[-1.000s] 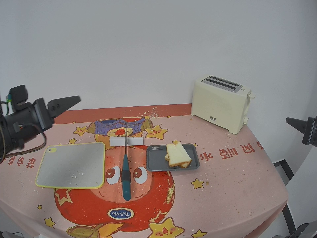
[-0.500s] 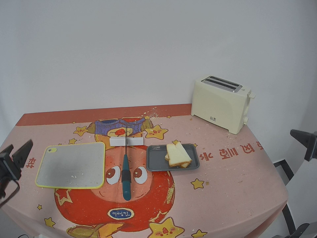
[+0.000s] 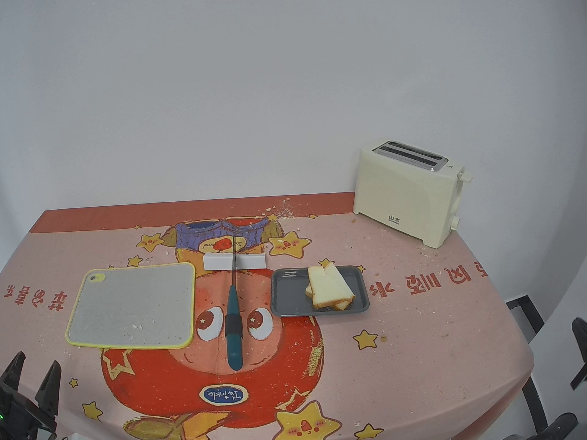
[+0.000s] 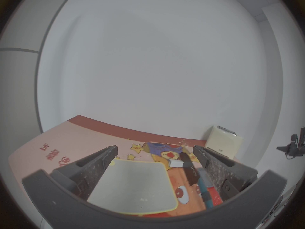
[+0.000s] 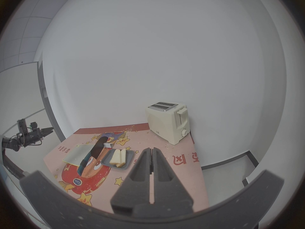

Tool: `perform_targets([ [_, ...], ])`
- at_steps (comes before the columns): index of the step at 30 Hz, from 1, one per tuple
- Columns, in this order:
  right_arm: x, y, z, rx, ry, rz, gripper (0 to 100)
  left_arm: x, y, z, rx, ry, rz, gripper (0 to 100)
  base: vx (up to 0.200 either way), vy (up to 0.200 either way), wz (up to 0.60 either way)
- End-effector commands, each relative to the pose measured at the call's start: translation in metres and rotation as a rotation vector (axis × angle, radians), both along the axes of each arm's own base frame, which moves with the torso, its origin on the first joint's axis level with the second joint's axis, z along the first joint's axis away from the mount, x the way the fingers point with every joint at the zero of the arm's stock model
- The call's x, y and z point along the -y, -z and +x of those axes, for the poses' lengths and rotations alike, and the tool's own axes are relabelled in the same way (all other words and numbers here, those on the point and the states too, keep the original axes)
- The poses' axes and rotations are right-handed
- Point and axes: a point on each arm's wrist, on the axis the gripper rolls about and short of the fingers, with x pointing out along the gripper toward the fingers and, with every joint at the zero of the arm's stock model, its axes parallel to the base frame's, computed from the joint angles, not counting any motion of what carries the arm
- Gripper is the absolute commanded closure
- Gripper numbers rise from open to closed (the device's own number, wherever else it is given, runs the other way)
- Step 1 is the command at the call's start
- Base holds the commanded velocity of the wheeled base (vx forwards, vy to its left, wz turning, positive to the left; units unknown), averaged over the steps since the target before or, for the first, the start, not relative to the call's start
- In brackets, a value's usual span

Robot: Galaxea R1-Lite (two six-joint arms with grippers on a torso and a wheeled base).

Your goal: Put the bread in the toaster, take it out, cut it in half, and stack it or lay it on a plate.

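Observation:
Two cut bread pieces (image 3: 329, 286) lie stacked on a grey plate (image 3: 287, 299) mid-table. The cream toaster (image 3: 408, 190) stands at the back right with its slots empty. A teal-handled knife (image 3: 233, 331) lies with its blade on a white rest (image 3: 214, 261), between the plate and the cutting board (image 3: 131, 305). My left gripper (image 3: 30, 381) is open and holds nothing, low at the table's front left corner; its wrist view looks over the board (image 4: 136, 185). My right gripper (image 5: 152, 151) is shut and holds nothing, off the table's right edge, well away from the bread (image 5: 118, 156).
Crumbs dot the cutting board and the cloth near the toaster. The printed tablecloth (image 3: 428, 349) has open room at the front right. A white wall rises just behind the table. A dark skirting board runs along the wall's foot past the right edge.
My left arm has dropped from above the table's back left down to the front left corner. My right gripper has sunk lower along the right edge. Nothing on the table has moved.

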Motion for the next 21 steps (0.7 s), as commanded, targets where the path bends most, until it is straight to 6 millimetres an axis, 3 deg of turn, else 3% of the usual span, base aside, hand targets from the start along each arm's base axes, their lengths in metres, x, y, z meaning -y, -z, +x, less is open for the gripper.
perform_targets([
  [1, -0.003, 0.0608, -0.0385, 0.181, -0.095, -0.014, 100, 0.0029, 0.0265, -0.0205, 0.083, 0.072, 0.084, 0, 0.0, 0.0, 0.0],
  [8, -0.0006, 0.0683, -0.0324, 0.227, 0.018, 0.028, 100, 0.003, 0.0267, -0.0204, 0.077, 0.071, 0.12, 0, 0.0, 0.0, 0.0],
  [12, -0.0007, 0.0688, -0.0325, 0.22, 0.018, 0.024, 100, -0.0006, 0.0285, -0.0197, 0.075, -0.098, 0.12, 0, 0.0, 0.0, 0.0],
  [14, -0.0007, 0.0688, -0.0325, 0.22, 0.017, 0.021, 100, -0.0002, 0.029, -0.0187, 0.085, -0.08, 0.126, 0, 0.0, 0.0, 0.0],
  [16, -0.0006, 0.0691, -0.0324, 0.22, 0.013, 0.026, 100, 0.0032, 0.0332, -0.0158, 0.113, 0.079, 0.15, 0, 0.0, 0.0, 0.0],
  [21, -0.0006, 0.0688, -0.0324, 0.223, 0.015, 0.039, 100, 0.0021, 0.0334, -0.0159, 0.108, 0.024, 0.146, 0, 0.0, 0.0, 0.0],
])
